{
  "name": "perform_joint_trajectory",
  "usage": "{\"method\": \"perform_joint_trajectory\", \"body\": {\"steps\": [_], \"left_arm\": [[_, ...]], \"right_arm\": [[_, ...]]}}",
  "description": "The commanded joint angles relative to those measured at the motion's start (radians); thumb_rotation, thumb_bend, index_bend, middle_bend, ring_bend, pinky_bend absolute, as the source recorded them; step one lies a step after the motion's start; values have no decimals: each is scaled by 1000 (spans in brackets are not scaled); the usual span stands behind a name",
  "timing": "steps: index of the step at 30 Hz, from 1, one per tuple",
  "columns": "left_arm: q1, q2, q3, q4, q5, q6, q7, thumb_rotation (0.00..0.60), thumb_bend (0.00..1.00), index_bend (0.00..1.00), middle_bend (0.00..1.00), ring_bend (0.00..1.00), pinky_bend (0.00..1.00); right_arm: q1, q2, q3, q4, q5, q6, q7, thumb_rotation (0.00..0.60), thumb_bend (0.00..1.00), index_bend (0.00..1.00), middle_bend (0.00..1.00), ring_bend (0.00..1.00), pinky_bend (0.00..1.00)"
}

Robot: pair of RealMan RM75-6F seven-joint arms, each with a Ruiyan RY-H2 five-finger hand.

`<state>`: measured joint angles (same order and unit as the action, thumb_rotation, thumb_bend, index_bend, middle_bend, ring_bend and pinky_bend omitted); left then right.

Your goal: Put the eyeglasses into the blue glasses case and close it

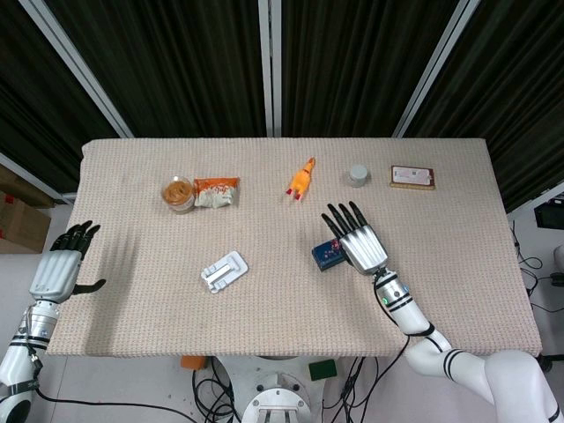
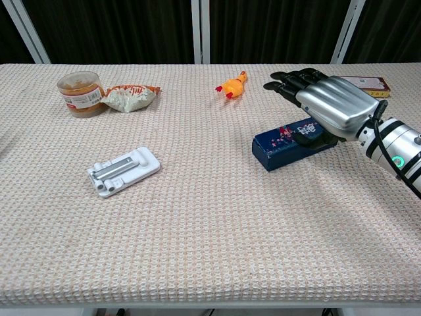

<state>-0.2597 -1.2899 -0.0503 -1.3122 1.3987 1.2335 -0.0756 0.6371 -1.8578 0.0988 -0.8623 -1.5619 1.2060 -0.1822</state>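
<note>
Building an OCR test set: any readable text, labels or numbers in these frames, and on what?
None legible.
Jar: red-and-white label, too small.
Snack bag: print blurred.
Blue case: a pattern, not letters.
Flat box: label unreadable.
Small tub: red mark, too small.

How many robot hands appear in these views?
2. The left hand hangs off the table's left edge, in head view only; the right hand rests over the blue glasses case.

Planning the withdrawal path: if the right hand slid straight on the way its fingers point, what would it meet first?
Probably nothing nearby. The right hand, over the blue glasses case, points toward the table's far edge, between the rubber chicken toy and the small white jar. The jar seems nearer that line; depth is unclear.
</note>
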Motion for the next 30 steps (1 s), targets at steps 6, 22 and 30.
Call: {"method": "perform_joint_trajectory", "body": {"steps": [6,22,30], "left_arm": [[4,7,-3,-13,2,14,6,576,120,5,0,0,146],[66,58,3,-123,49,164,78,518,107,5,0,0,146],[114,101,23,-185,75,234,124,449,98,5,0,0,145]], "right_arm": [[-7,11,13,0,-7,61,11,600,333,0,0,0,0],[-361,636,-67,-702,165,224,-21,600,328,0,0,0,0],[-500,680,-127,-714,132,341,29,600,328,0,0,0,0]]}}
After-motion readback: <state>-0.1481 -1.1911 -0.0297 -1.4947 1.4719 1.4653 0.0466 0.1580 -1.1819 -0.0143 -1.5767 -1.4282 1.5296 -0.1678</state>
